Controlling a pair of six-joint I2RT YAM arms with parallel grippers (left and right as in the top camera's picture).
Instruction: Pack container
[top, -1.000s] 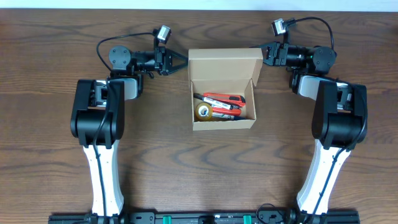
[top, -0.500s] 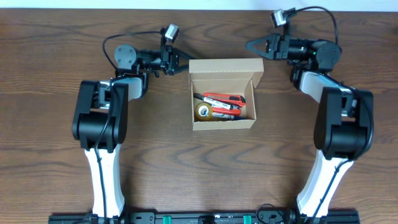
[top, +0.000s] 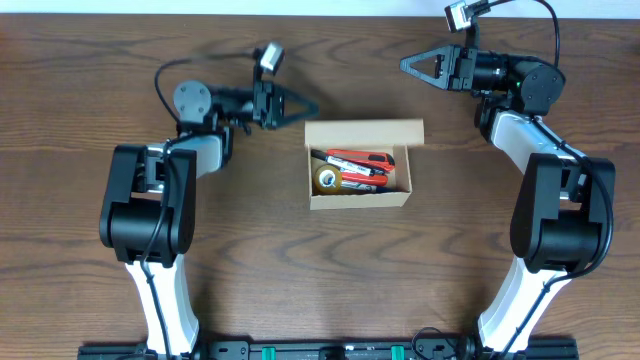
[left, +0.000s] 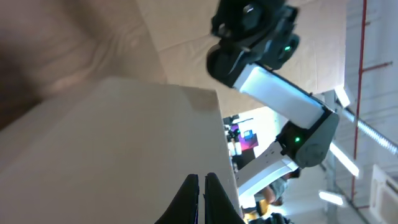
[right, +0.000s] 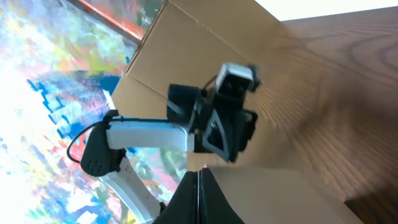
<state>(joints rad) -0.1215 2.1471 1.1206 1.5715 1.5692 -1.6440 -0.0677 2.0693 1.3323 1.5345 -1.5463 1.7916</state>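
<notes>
Both claws pinched together, empty: left claw (top: 314, 104) just by the container's (top: 360, 198) raised flap, right claw (top: 405, 63) well clear. Only overhead shows the tape roll (top: 326, 178) inside.

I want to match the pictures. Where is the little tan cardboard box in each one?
Overhead: the small tan cardboard box sits mid-table.
Left wrist: its pale side fills the lower left.
Right wrist: bottom edge, right of centre.
Shared landmark: the dark wooden table.
</notes>
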